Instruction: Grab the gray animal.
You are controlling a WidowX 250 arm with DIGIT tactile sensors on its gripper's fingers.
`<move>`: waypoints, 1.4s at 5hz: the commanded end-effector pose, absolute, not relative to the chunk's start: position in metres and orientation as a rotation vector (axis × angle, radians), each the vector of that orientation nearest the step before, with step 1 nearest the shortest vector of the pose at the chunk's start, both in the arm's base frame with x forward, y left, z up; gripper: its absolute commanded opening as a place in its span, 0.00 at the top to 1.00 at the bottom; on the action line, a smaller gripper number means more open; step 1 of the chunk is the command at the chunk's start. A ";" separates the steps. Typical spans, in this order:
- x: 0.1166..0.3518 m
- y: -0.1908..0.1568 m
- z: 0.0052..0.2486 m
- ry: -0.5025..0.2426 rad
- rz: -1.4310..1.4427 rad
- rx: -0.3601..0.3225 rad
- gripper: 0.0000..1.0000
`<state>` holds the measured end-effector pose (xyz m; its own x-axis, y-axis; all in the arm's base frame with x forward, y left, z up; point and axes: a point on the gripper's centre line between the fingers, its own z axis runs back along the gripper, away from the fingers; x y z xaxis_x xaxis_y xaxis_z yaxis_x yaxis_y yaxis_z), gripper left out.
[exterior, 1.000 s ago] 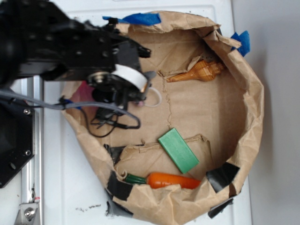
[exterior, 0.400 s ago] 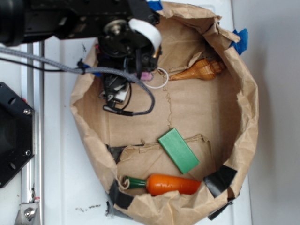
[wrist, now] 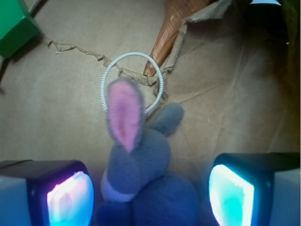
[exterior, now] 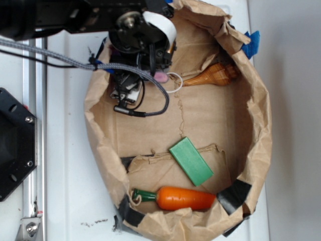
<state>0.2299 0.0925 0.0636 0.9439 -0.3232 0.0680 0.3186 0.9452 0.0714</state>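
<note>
Alignment for the grasp is the step in hand. In the wrist view the gray animal [wrist: 141,165] lies between the two finger pads [wrist: 70,197], its body low in the frame and one pink-lined ear pointing away from the camera. The gripper [wrist: 150,193] has its jaws wide, with clear space between each pad and the plush, so nothing is held yet. A thin white ring loop [wrist: 133,84] lies on the paper just beyond the ear, and the tip of the brown seashell [wrist: 167,33] reaches the far edge of that loop.

From the exterior camera the arm covers most of the toy; only a bit of pink and the white loop [exterior: 174,83] show beside the seashell [exterior: 213,75], at the upper left of the brown paper bag [exterior: 261,120]. The green block [exterior: 190,161] and the carrot [exterior: 183,198] lie well apart from the seashell, toward the near rim.

Judging from this, the next move calls for a short descent so the pads flank the body rather than the ear, then a firm close. The soft plush should compress, and the loop may snag on a pad.
</note>
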 end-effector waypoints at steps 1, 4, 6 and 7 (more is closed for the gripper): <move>0.222 0.083 0.041 -0.009 -0.396 0.088 0.00; 0.225 0.079 0.032 0.027 -0.398 0.068 0.00; 0.223 0.077 0.032 0.014 -0.384 0.085 1.00; 0.221 0.077 0.034 0.002 -0.373 0.092 1.00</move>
<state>0.2206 0.0809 0.0251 0.9319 -0.3602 -0.0421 0.3623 0.9295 0.0685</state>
